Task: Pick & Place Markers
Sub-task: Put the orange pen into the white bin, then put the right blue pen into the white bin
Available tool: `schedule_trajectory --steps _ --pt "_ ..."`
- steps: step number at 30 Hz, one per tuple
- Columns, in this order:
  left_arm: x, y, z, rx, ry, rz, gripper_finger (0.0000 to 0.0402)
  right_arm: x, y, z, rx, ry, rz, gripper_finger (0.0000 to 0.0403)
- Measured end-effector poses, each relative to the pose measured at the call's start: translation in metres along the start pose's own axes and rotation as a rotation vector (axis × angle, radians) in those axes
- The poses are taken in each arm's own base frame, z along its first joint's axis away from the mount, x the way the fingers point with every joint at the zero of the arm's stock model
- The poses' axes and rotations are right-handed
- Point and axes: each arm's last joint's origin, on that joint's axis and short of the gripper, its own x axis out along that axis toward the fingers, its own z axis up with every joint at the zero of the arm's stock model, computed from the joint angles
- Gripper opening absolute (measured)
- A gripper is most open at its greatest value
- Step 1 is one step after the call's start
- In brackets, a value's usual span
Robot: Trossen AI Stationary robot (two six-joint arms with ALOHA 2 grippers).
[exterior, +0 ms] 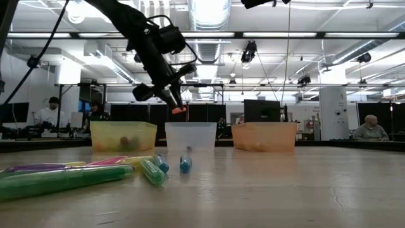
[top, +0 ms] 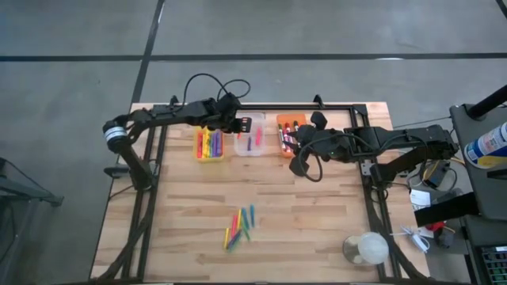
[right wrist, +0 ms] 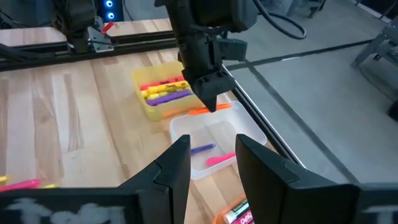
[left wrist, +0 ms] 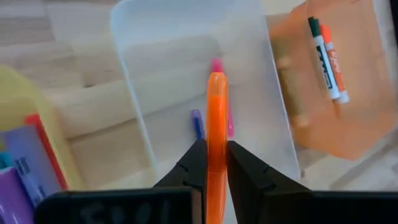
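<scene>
markers: orange one (left wrist: 216, 124) pinched in left gripper (left wrist: 211, 163) above the clear bin (top: 250, 142).
yellow bin (top: 209, 148) left of it holds several; loose markers (top: 239, 226) lie mid-table; right gripper (right wrist: 212, 163), jaws spread and empty, hovers by the orange bin (top: 287, 134).

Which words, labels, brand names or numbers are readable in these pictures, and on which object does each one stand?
No text can be read with certainty.
White-bodied markers in the orange plastic bin: dark print along the barrel, too blurred to read.
Blue-and-white bottle beside the table: label too small to read.
Black bar at the left gripper base: faint marks, unreadable.
</scene>
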Motion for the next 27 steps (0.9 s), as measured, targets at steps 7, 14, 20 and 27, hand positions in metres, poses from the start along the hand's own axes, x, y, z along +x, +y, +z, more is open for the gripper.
schedule_trajectory --steps 7,14,20,27 --pt "0.011 0.003 0.002 -0.012 0.035 -0.017 0.0057 0.0 0.0 0.0 -0.023 -0.002 0.0 0.0121" --pt "0.025 0.004 0.001 0.01 0.063 -0.022 0.0084 0.0 0.0 0.0 -0.028 0.001 0.0 0.0121" --pt "0.018 0.0 0.005 -0.021 0.032 -0.059 0.0099 0.0 0.0 0.0 -0.032 0.002 0.0 0.0121" --pt "-0.018 -0.017 0.008 -0.021 0.039 -0.206 0.0099 0.001 -0.001 0.0 -0.142 0.002 -0.003 0.0121"
